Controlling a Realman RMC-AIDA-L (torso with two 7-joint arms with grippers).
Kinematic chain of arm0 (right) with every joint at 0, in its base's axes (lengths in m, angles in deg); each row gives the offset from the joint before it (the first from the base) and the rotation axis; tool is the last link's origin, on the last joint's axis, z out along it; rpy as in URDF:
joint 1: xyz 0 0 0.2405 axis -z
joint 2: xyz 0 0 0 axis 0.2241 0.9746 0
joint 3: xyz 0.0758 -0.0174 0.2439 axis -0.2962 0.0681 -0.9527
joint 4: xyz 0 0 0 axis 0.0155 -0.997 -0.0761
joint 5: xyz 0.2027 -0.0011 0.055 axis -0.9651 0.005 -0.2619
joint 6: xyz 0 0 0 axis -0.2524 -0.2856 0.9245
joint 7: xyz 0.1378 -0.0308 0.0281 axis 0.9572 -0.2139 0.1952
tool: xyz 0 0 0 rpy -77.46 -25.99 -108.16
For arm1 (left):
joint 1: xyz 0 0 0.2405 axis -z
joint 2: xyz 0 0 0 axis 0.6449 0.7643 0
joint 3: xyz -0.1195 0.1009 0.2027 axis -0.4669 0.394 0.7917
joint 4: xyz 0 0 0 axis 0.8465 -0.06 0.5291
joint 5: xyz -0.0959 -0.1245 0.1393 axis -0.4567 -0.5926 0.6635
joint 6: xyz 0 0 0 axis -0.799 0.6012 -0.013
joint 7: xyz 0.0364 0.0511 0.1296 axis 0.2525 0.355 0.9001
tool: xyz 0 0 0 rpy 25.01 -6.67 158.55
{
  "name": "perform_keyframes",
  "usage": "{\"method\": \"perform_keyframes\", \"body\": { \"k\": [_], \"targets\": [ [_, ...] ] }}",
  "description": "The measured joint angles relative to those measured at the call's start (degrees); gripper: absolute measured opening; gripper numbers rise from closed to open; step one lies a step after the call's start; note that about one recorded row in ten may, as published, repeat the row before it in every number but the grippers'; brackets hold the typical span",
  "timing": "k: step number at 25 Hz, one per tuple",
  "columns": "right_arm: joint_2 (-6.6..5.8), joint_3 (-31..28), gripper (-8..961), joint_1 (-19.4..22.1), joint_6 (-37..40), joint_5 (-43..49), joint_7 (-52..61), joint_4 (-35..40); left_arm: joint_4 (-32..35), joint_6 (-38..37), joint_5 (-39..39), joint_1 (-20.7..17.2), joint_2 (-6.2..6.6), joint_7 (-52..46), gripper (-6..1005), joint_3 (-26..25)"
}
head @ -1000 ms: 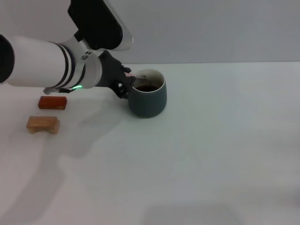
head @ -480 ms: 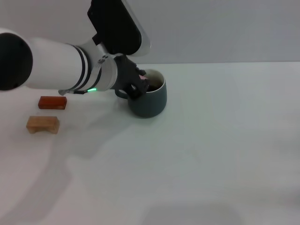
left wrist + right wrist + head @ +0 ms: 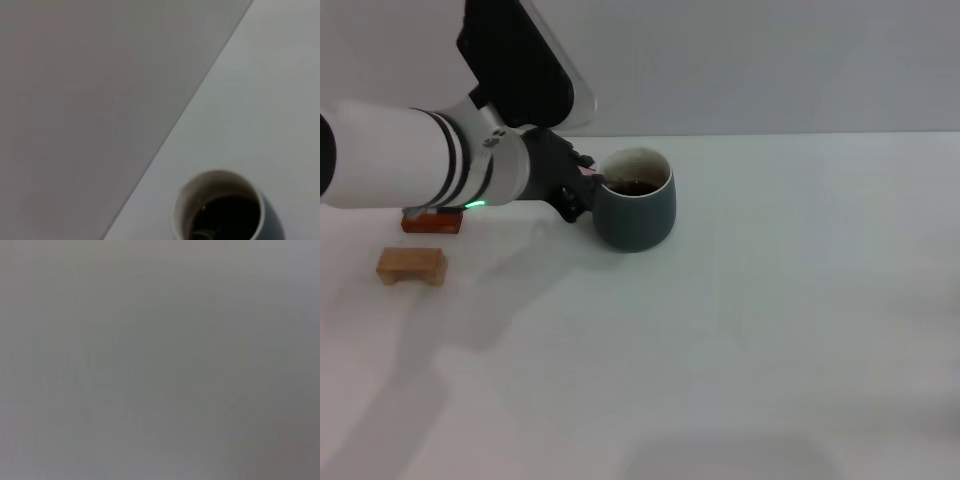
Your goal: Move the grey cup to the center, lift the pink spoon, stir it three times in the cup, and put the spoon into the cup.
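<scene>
My left gripper [image 3: 588,183] has swung back from over the cup [image 3: 635,212] to its left rim; half a second ago it hung above the mouth, so I judge I'm mid-stir. The fingers are slightly apart, closed on something. A hint of pink spoon [image 3: 590,172] shows there. The cup sits mid-table [image 3: 770,300]. Two blocks, red [image 3: 430,224] and wooden [image 3: 411,266], lie well clear. The right arm isn't visible.

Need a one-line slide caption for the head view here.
Left gripper at the grey cup's rim, dark liquid inside; reddish-brown block and tan wooden block nearby.
</scene>
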Motion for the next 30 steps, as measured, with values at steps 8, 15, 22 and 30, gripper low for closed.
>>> {"method": "perform_keyframes", "body": {
  "k": [8,15,22,30],
  "targets": [
    [0.00,0.0,-1,-0.1,0.0,0.0,0.0,0.0,0.9,-0.2,1.3,1.2,-0.09,0.0,218,-0.9],
    [0.03,0.0,-1,0.1,0.1,0.0,0.0,0.0,0.4,-0.3,1.5,1.8,-0.29,0.0,220,1.7],
    [0.09,0.0,-1,0.4,0.3,0.0,0.0,0.0,0.1,-1.4,1.3,1.7,-0.31,-0.1,221,2.3],
    [0.09,0.0,0,0.5,0.7,0.0,0.0,0.0,-4.2,-40.1,-5.9,-9.7,-0.29,-3.3,445,6.3]
  ]
}}
